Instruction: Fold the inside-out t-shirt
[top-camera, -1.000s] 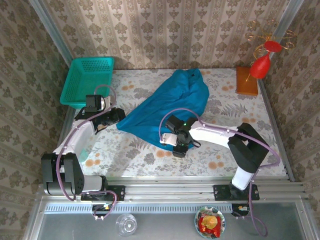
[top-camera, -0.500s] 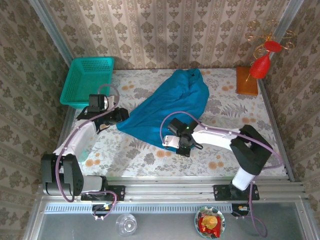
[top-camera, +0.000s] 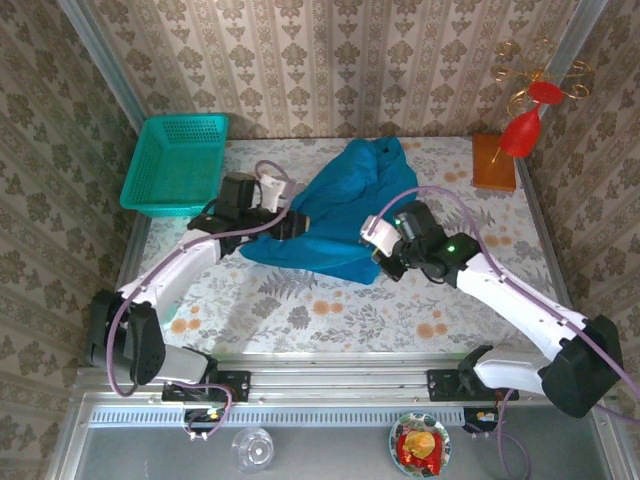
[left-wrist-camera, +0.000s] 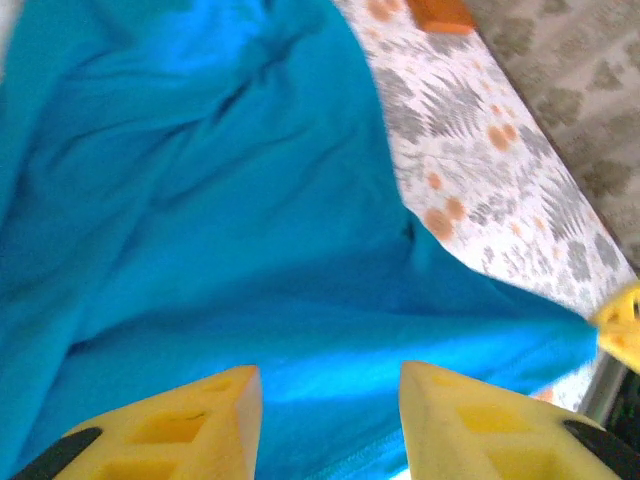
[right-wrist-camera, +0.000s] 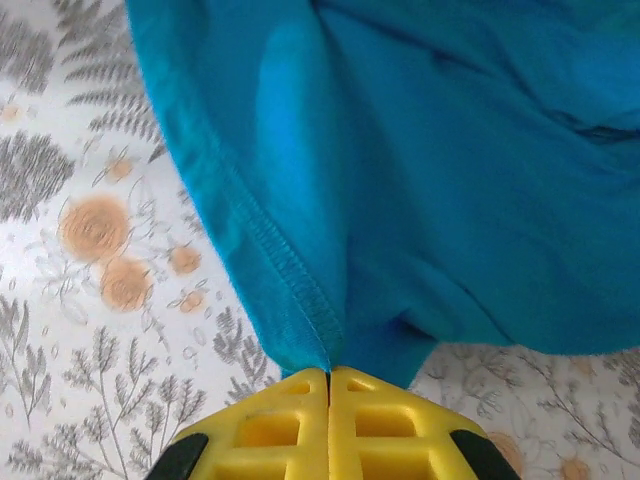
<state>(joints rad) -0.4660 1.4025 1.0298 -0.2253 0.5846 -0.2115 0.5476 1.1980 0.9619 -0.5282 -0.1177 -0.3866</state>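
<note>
Two arms out, both bent inward toward the middle of the table (top-camera: 300, 310). I see the left gripper (left-wrist-camera: 330, 425) at the left edge of the t-shirt (top-camera: 350, 195), fingers spread, blue cloth showing between them. Right gripper (right-wrist-camera: 328, 385) is at the near hem, fingers pressed together, pinching the stitched edge. One t-shirt, bunched, centre toward the back. One teal basket (top-camera: 175, 160) far left, one wooden block (top-camera: 494, 162) far right.
</note>
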